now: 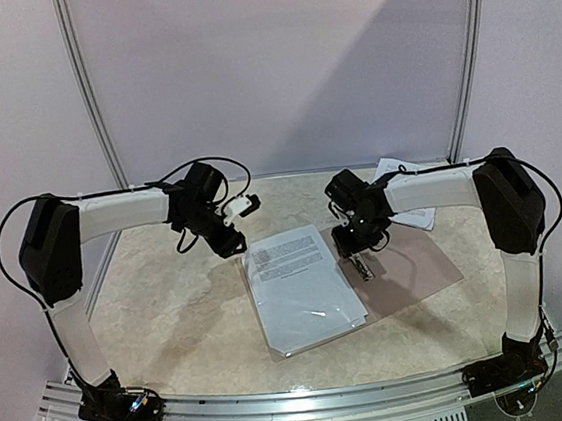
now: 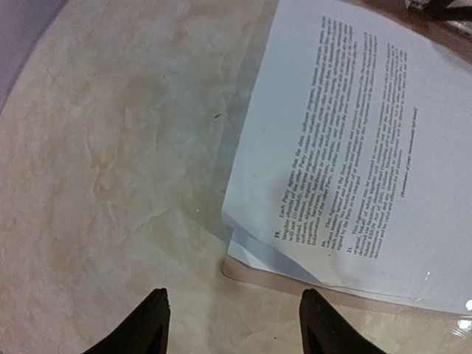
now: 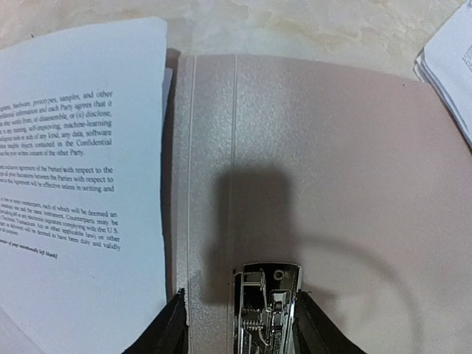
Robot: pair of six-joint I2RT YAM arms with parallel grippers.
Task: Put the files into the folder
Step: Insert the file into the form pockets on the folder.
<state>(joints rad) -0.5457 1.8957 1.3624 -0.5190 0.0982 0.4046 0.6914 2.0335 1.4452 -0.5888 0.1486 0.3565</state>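
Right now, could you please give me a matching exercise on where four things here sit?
1. large white printed paper sheets
2. silver metal clip
3. small stack of white printed paper
4. black left tool

A. over the bare marbled tabletop
B. beside the thin tan folder, at its far right corner
C. on the folder's left half
D. below the fingers of the right tool

Pairs: 1-C; 2-D; 3-B; 4-A
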